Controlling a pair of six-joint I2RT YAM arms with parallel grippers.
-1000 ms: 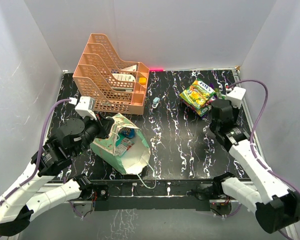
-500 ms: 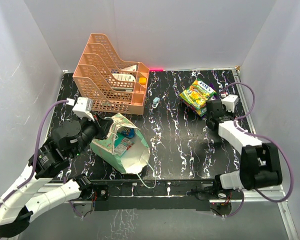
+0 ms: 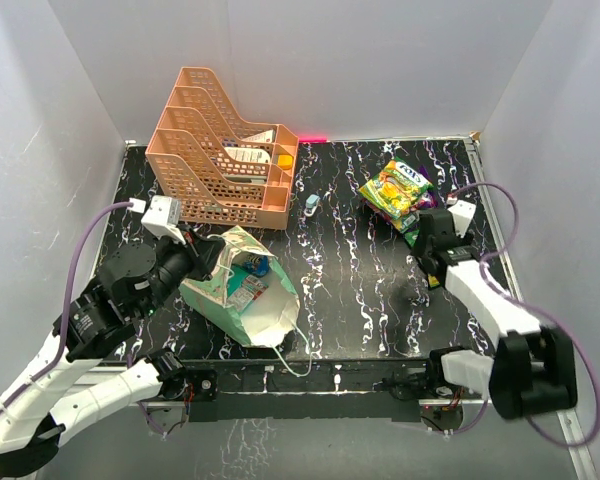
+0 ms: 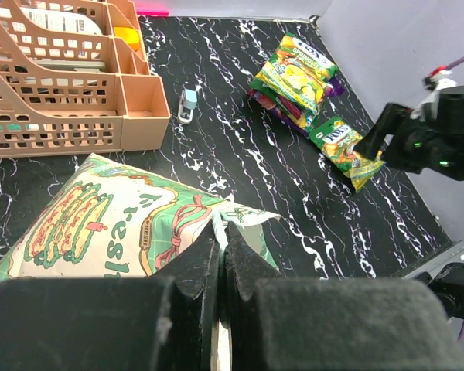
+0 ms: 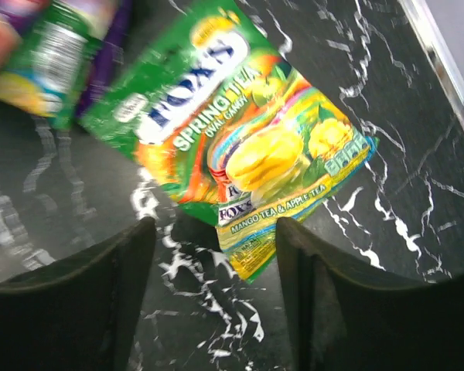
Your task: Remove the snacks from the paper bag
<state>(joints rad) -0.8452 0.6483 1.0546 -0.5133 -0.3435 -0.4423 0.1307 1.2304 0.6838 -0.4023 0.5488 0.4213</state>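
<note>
Snacks [image 3: 398,190] piled right of paper bag [image 3: 270,315], more packets [image 3: 248,287] inside it. Right gripper [image 5: 216,251] parted, empty, above green packet [image 5: 240,154]; left gripper [image 4: 221,229] clamps bag rim.

Rt wrist view: the packets [image 5: 54,54] at top left are blurred & cut off by the edge, print unreadable, and both fingers [image 5: 77,294] of the right claw [image 5: 213,232] run off the bottom. Top view — the snacks [image 3: 248,283] in the paper bag [image 3: 212,292] show only partly past the rim, count unclear, and the small pale thing [image 3: 311,205] by the orange rack [image 3: 210,205] is too small to identify, likewise the bits [image 3: 242,157] in its slots. Left wrist view: the left claw [image 4: 220,232] blocks the bag's near end — inside unseen, rack cut off at top left.
</note>
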